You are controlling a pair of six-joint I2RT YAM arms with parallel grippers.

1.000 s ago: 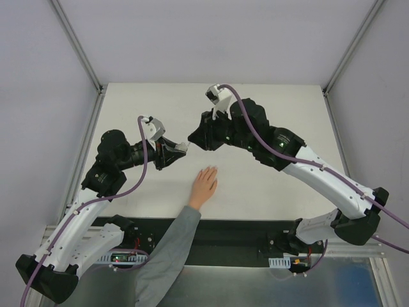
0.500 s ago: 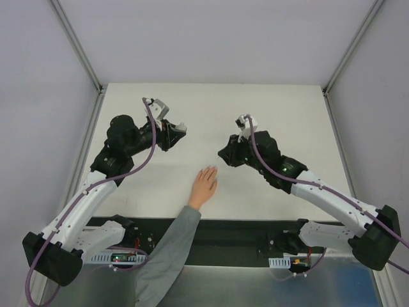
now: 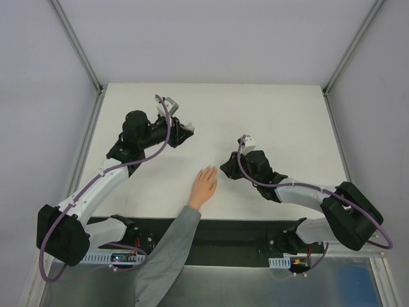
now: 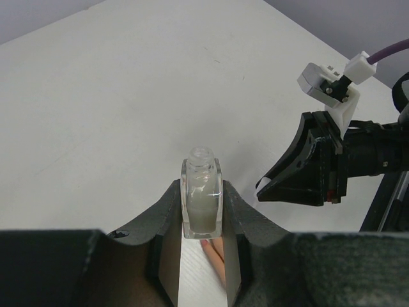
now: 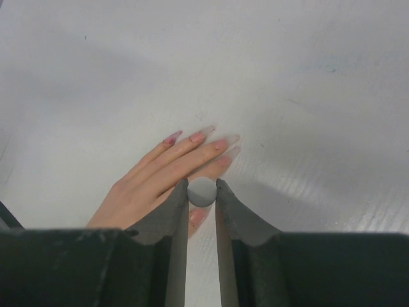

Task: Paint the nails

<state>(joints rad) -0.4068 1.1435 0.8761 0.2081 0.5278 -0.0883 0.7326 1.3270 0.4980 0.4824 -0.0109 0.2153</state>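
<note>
My right gripper (image 5: 202, 183) is closed narrowly on a small round grey piece (image 5: 202, 192), which I judge to be the brush cap. It is just above the pale peach hand with grey sleeve (image 3: 204, 184), lying flat on the white worktop (image 5: 307, 96). My left gripper (image 4: 202, 189) clamps the small translucent whitish bottle (image 4: 202, 214), uncapped and well apart from the hand. Two of the nails (image 5: 171, 137) look dark pink and the others paler, so I judge the painting partly done. The hand lies near the worktop's near edge; beyond its fingertips there is open room.

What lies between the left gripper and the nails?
Only bare white table, as the top view shows; the left gripper, shut on a bottle, sits apart from the nails.
</note>
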